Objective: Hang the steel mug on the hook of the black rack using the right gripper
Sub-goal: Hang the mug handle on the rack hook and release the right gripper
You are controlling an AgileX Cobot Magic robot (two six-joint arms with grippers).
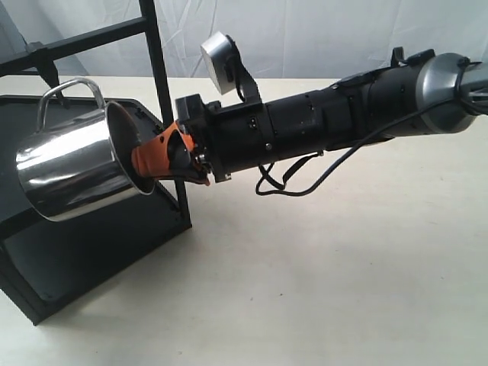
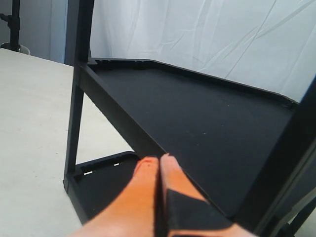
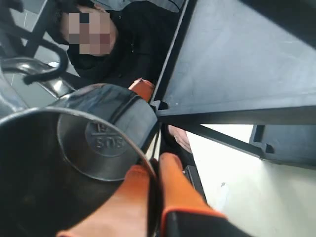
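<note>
The steel mug (image 1: 72, 171) hangs tilted on its side over the black rack (image 1: 91, 252), mouth towards the arm, looped handle (image 1: 72, 88) uppermost. My right gripper (image 1: 145, 162) is shut on the mug's rim, one orange finger inside and one outside. In the right wrist view the mug's inside (image 3: 64, 168) fills the frame beside that gripper (image 3: 154, 167). The hook (image 1: 49, 72) juts down from the top crossbar (image 1: 84, 42), just up and left of the handle, its tip right at the loop. My left gripper (image 2: 159, 159) is shut on nothing, facing the rack's upper tray (image 2: 197, 113).
An upright post (image 1: 164, 99) of the rack stands just behind the right gripper's fingers. A person in dark clothes (image 3: 123, 44) shows beyond the rack. Cream tabletop (image 1: 343, 274) spreads to the right, with a white cloth backdrop (image 1: 320, 30) behind.
</note>
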